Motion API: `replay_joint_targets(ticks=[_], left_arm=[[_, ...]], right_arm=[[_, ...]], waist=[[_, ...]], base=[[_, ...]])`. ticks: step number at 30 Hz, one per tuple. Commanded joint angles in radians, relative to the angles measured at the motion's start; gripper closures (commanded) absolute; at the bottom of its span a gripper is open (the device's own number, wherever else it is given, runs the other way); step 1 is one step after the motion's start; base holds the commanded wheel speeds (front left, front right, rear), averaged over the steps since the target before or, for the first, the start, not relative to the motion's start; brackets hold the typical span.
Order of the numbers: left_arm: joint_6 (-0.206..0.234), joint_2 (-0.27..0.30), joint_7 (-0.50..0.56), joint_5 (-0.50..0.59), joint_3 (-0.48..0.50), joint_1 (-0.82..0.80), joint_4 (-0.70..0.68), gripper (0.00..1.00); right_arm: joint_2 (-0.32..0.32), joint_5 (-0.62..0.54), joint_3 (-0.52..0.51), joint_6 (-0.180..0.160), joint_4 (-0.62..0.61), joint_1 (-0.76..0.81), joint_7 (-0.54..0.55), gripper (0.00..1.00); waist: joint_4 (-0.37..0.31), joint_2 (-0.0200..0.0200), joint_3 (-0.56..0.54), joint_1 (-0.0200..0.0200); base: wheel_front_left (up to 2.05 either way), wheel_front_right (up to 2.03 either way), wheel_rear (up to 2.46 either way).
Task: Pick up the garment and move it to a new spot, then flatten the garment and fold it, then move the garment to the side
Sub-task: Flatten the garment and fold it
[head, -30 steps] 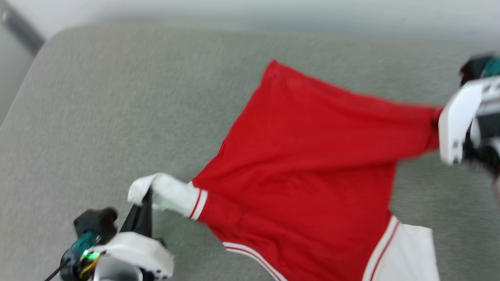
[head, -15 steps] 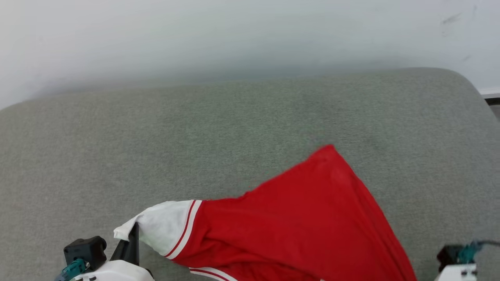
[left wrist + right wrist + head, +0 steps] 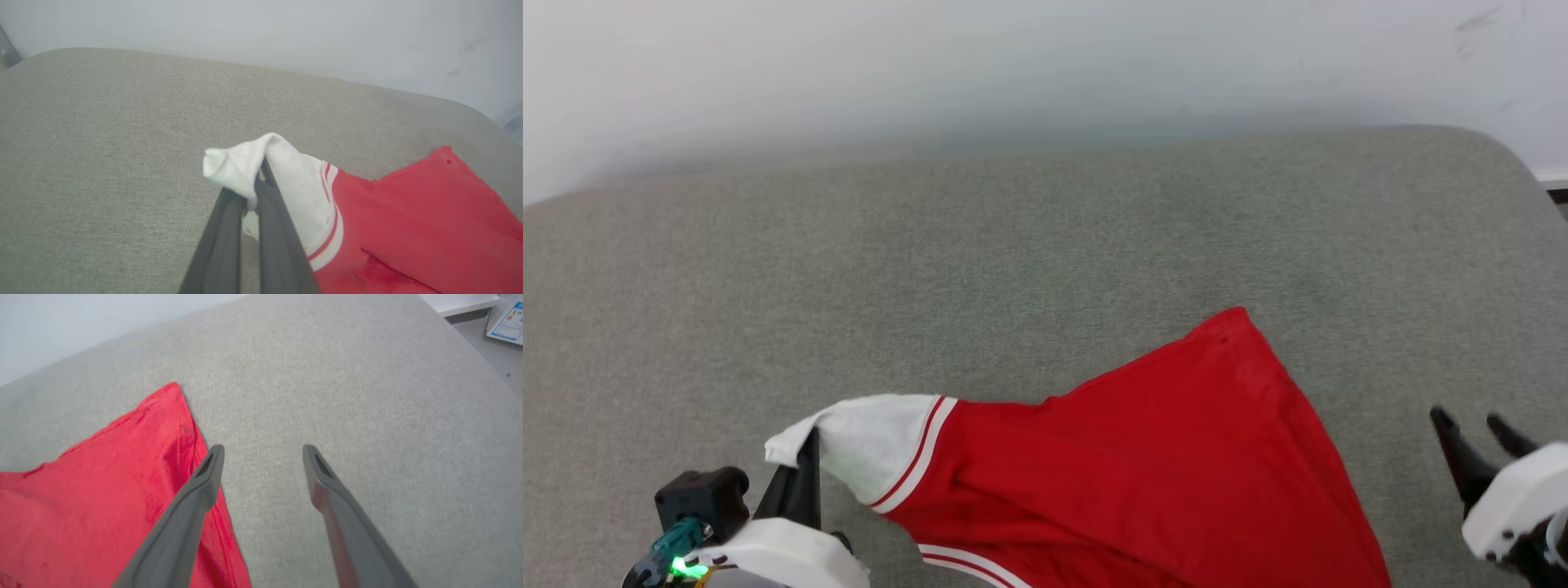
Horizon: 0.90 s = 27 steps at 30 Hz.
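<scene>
Grey for the upholstered cushion [image 3: 1013, 245], red for the garment [image 3: 1160, 474] lying on its near half, body spread toward the right with one corner pointing at the pale far wall [image 3: 1013, 65]. Pinches the white sleeve end [image 3: 249, 163] at the garment's left between the pressed-together jaws of the left gripper [image 3: 261, 175], cloth bunched over the fingertips [image 3: 271, 196]. Holds the right gripper [image 3: 264, 451] with jaws spread wide above bare cushion just beside the garment's right edge, gripping nothing.
</scene>
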Motion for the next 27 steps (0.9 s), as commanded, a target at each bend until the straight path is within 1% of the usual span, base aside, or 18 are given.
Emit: replay_joint_targets(ticks=[1, 3, 5, 8, 10, 12, 16, 19, 22, 25, 26, 27], left_arm=[[-0.001, 0.002, -0.008, 0.013, 0.000, -0.024, -0.011, 1.00], [-0.003, -0.001, -0.011, 0.020, -0.004, -0.044, -0.023, 1.00], [-0.004, -0.002, -0.017, 0.030, -0.007, -0.064, -0.035, 1.00], [-0.010, -0.008, -0.020, 0.043, -0.021, -0.100, -0.054, 1.00], [-0.016, -0.012, -0.020, 0.052, -0.029, -0.127, -0.064, 1.00], [-0.025, -0.017, -0.026, 0.059, -0.036, -0.148, -0.068, 1.00], [-0.044, -0.029, -0.039, 0.065, -0.052, -0.194, -0.061, 1.00], [-0.053, -0.038, -0.046, 0.067, -0.059, -0.218, -0.054, 1.00], [-0.059, -0.044, -0.051, 0.067, -0.062, -0.235, -0.047, 1.00], [-0.067, -0.049, -0.052, 0.061, -0.066, -0.243, -0.034, 1.00], [-0.072, -0.053, -0.055, 0.056, -0.070, -0.248, -0.019, 1.00], [-0.074, -0.054, -0.055, 0.054, -0.071, -0.249, -0.015, 1.00]], right_arm=[[0.009, 0.006, -0.005, 0.000, 0.027, -0.049, -0.051, 0.00], [0.013, 0.017, -0.003, 0.000, 0.075, -0.110, -0.091, 0.00], [-0.006, 0.030, 0.009, 0.000, 0.122, -0.179, -0.102, 0.00], [-0.032, 0.039, 0.056, 0.000, 0.214, -0.270, -0.037, 0.00], [-0.060, 0.045, 0.101, 0.000, 0.260, -0.333, 0.032, 0.00], [-0.086, 0.049, 0.149, 0.000, 0.296, -0.390, 0.101, 0.00], [-0.116, 0.073, 0.237, 0.000, 0.357, -0.486, 0.217, 0.00], [-0.121, 0.086, 0.299, 0.000, 0.387, -0.543, 0.272, 0.00], [-0.125, 0.097, 0.352, 0.000, 0.422, -0.586, 0.298, 0.00], [-0.122, 0.112, 0.390, 0.000, 0.491, -0.602, 0.341, 0.00], [-0.111, 0.126, 0.419, 0.000, 0.573, -0.585, 0.425, 0.49], [-0.103, 0.138, 0.423, 0.000, 0.591, -0.581, 0.446, 0.76]], waist=[[0.019, -0.0001, 0.021, 0.0001], [0.034, -0.0001, 0.040, 0.0001], [0.047, -0.0001, 0.065, 0.0001], [0.072, -0.0001, 0.098, 0.0001], [0.090, -0.0001, 0.126, 0.0001], [0.107, -0.0001, 0.153, 0.0001], [0.135, -0.0001, 0.201, 0.0001], [0.150, -0.0001, 0.228, 0.0001], [0.157, -0.0001, 0.250, 0.0001], [0.162, -0.0001, 0.260, 0.0001], [0.168, -0.0001, 0.261, 0.0001], [0.170, -0.0001, 0.261, 0.0001]], base=[[0.00, 0.00, 0.00], [0.00, 0.00, 0.00], [0.00, 0.00, 0.00], [0.00, 0.00, 0.00], [0.00, 0.00, 0.00], [0.00, 0.00, 0.00], [0.00, 0.00, 0.00], [0.00, 0.00, 0.00], [0.00, 0.00, 0.00], [0.00, 0.00, 0.00], [0.00, 0.00, 0.00], [0.00, 0.00, 0.00]])
